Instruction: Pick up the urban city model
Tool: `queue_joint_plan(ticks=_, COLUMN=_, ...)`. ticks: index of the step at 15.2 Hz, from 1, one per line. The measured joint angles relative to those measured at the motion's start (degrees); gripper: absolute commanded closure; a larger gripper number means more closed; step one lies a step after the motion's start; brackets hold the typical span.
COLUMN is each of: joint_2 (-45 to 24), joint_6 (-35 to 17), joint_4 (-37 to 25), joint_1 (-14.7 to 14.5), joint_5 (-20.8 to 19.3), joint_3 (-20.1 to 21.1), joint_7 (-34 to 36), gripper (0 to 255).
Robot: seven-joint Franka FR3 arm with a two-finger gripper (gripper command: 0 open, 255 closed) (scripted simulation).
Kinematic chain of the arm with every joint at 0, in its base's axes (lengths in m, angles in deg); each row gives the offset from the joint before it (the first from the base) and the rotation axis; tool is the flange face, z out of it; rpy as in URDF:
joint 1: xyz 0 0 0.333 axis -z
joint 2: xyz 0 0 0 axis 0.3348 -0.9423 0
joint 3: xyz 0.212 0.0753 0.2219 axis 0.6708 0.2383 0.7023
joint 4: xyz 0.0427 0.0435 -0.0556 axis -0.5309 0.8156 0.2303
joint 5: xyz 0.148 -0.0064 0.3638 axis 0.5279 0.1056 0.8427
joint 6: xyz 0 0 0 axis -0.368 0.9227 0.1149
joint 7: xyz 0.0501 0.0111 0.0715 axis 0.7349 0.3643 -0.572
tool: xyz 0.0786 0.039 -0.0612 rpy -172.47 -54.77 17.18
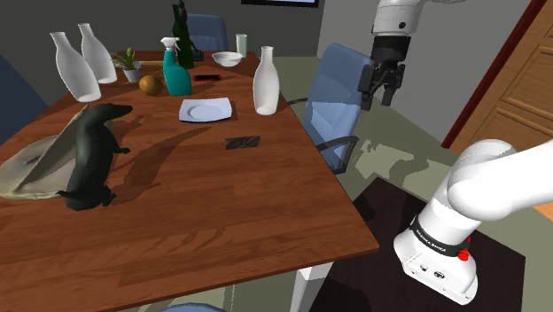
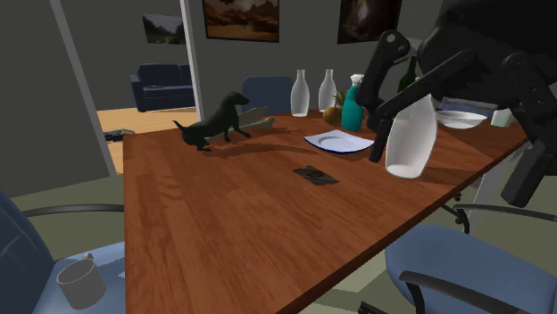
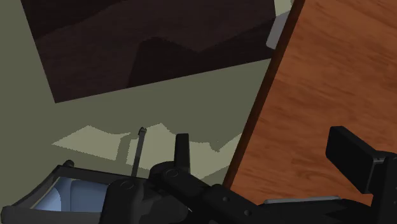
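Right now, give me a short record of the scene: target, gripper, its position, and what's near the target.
target: dark flat model, lying on the wooden table
hand: black gripper, open, holding nothing
hand position: raised beyond the table's edge, by the blue chair
near target: white plate, white bottle
contact with target: none

Wooden table (image 1: 221, 222). White plate (image 1: 206, 110) on it. White bottle (image 1: 266, 84) just beside the plate, toward the blue chair (image 1: 341, 89). Beyond the plate: teal spray bottle (image 1: 175, 71), white bowl (image 1: 227, 58). Black dog figure (image 1: 93, 155) well apart from the plate, by a grey cloth (image 1: 27, 168).
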Motion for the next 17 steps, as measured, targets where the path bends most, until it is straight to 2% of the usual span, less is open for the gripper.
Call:
queue_joint_plan(ticks=4, joint_2=-3.01, joint_6=-3.74, joint_4=0.01, joint_1=-0.39, joint_5=1.05, joint_3=1.9, joint_7=1.81, gripper=0)
queue_joint_plan(ticks=13, joint_2=-18.86, joint_6=-17.73, joint_4=-5.19, joint_1=-1.39, joint_5=2.8, joint_3=9.13, joint_7=9.68, gripper=0)
queue_joint_plan(ticks=17, joint_2=-26.47, joint_6=-22.66, joint_4=-9.13, joint_1=-1.36, joint_5=1.77, joint_3=11.64, joint_7=13.24, gripper=0)
